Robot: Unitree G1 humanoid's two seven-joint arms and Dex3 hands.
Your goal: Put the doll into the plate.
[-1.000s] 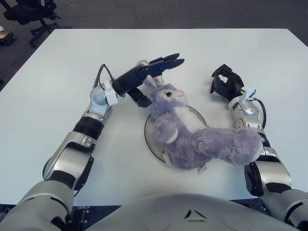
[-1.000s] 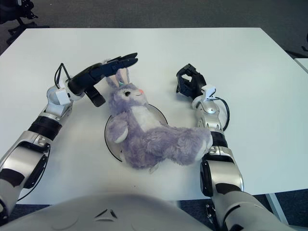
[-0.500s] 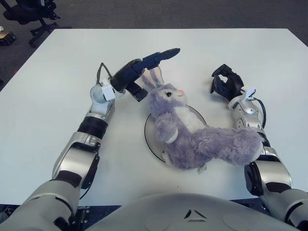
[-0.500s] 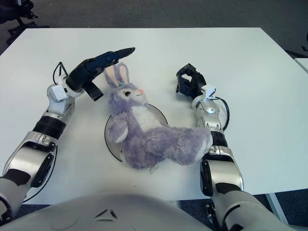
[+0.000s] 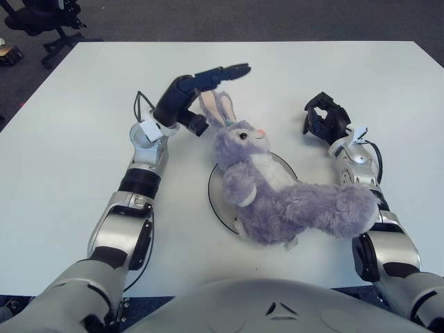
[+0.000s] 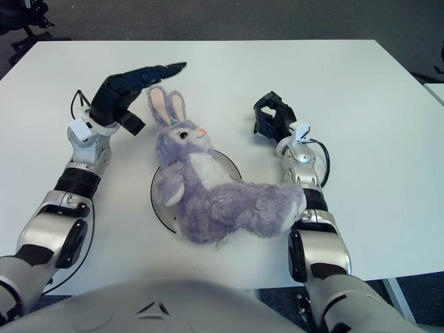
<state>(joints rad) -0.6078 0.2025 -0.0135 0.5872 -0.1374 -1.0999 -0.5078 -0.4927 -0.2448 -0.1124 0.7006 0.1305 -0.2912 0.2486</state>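
Note:
A purple plush rabbit doll (image 5: 277,187) lies across the white plate (image 5: 216,198) in the middle of the table, head toward the far side, legs trailing off the plate's right rim against my right forearm. My left hand (image 5: 198,90) hovers left of and above the doll's ears, fingers stretched out, holding nothing and clear of the ears (image 5: 218,107). My right hand (image 5: 325,119) shows right of the doll's head with fingers curled and nothing in them.
The white table (image 5: 83,104) spreads around the plate. A black office chair (image 5: 41,17) stands on the dark floor past the table's far left corner.
My left hand has drawn back to the left and risen away from the doll's ears, which now stand uncovered. The doll and the right hand have not moved.

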